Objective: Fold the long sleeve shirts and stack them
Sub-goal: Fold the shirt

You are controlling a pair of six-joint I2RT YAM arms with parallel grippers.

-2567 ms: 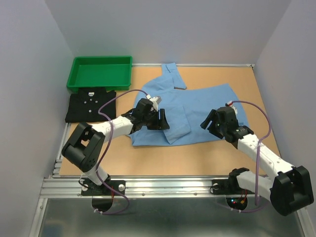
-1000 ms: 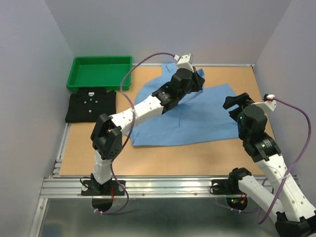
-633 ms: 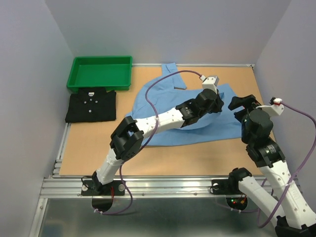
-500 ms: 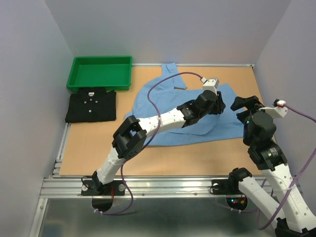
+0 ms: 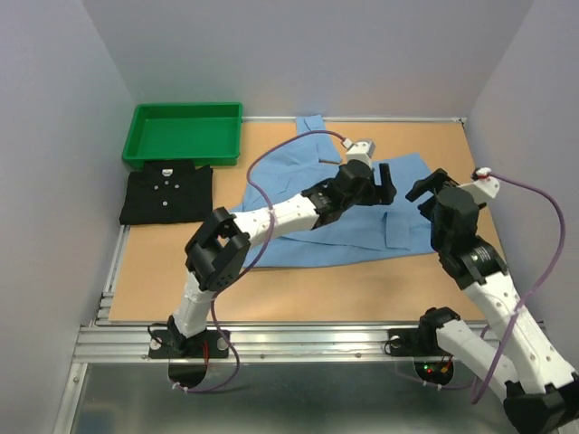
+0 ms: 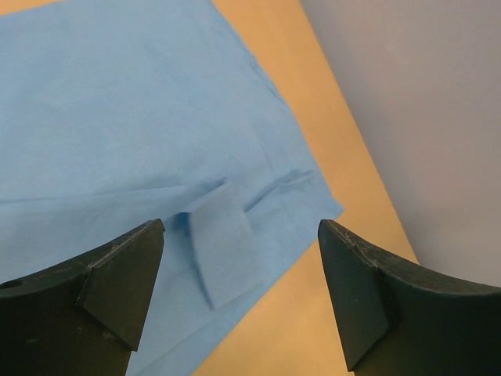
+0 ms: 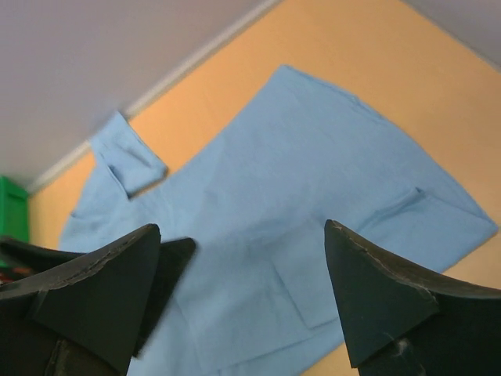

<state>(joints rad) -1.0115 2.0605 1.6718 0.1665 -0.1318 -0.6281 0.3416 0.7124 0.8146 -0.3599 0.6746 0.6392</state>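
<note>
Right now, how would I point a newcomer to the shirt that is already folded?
Start at the green plastic tray in the far left corner of the table. Just on its near side lies the black collared shirt, folded into a rectangle with small white buttons showing. Unlike the light blue cloth shirt spread out mid-table, it is dark and compact.

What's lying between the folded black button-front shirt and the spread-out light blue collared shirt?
Nothing but a bare strip of the brown tabletop separates the folded black shirt from the light blue shirt, as the top view shows.
</note>
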